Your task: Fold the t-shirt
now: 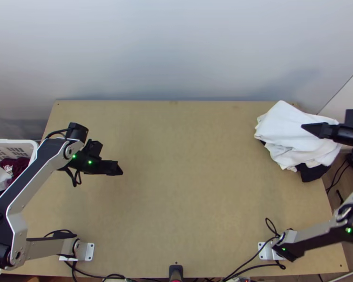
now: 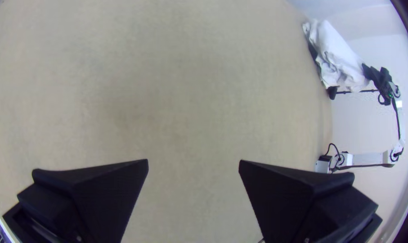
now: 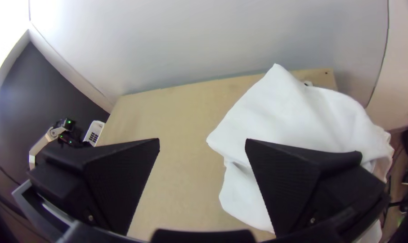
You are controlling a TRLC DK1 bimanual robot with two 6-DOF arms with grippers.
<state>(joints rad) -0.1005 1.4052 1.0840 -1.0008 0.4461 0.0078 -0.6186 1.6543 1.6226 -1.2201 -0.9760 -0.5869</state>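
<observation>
cloth [image 1: 285, 126] lies bunched on table [image 1: 190, 188]

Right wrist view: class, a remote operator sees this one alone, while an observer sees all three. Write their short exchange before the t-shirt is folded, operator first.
Operator: I see white cloth. Is anything poking out from under it?
Observer: Yes, in the top view black cloth sticks out beneath it, on the side toward the near edge of the table.
Operator: The left hand looks tiny to me. Is it open?
Observer: Yes, its two fingers stand well apart in the left wrist view.
Operator: Then I'd probably lift the white cloth first, watching that the black doesn't come along.
</observation>
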